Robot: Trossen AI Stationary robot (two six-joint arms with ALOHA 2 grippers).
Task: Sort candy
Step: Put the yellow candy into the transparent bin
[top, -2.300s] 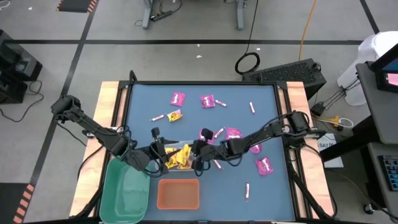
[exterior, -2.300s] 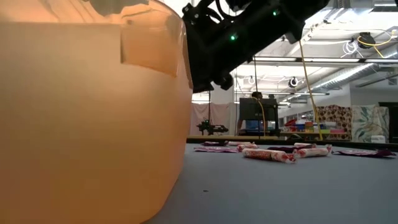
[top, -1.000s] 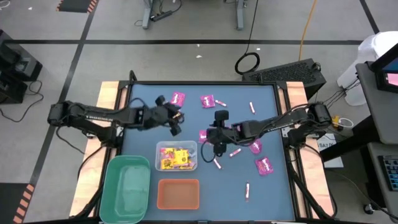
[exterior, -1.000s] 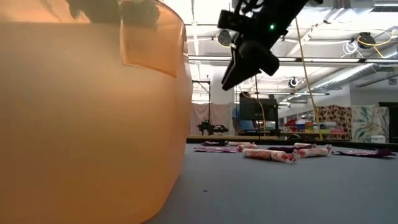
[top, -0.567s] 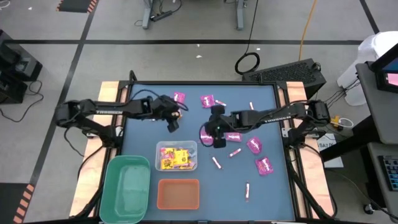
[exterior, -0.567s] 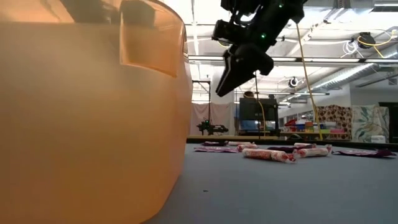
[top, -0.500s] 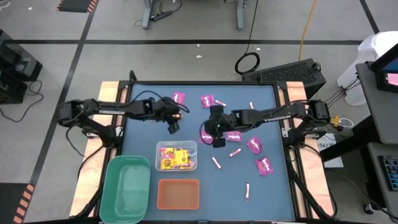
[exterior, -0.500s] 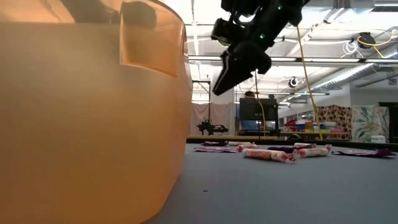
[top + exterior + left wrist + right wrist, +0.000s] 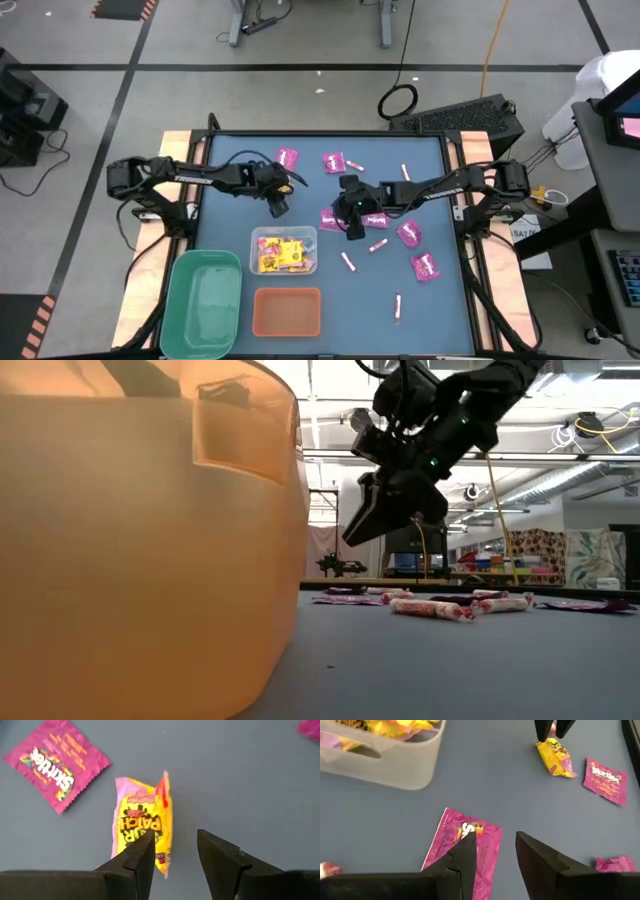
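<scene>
Evidently both pincers hang with fingers parted and empty: the left pincer (image 9: 172,852) over a crinkled yellow Sour Patch packet (image 9: 144,822) on the smooth blue desk (image 9: 420,300), the right pincer (image 9: 495,852) over a flat, glossy magenta Skittles packet (image 9: 465,847) near the clear bin (image 9: 385,762). Thin, slick foil lying flat could skid aside, or a fingertip could land on the wrapper's edge and pinch only a corner.

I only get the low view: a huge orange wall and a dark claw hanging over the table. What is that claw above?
Observer: That is the right tool, open, over a magenta packet lying flat.
Operator: Is there a second arm?
Observer: Yes. The left tool is open over a yellow packet; the orange bin blocks it from you.
Operator: Anything sorted?
Observer: The clear bin holds yellow sweets.
</scene>
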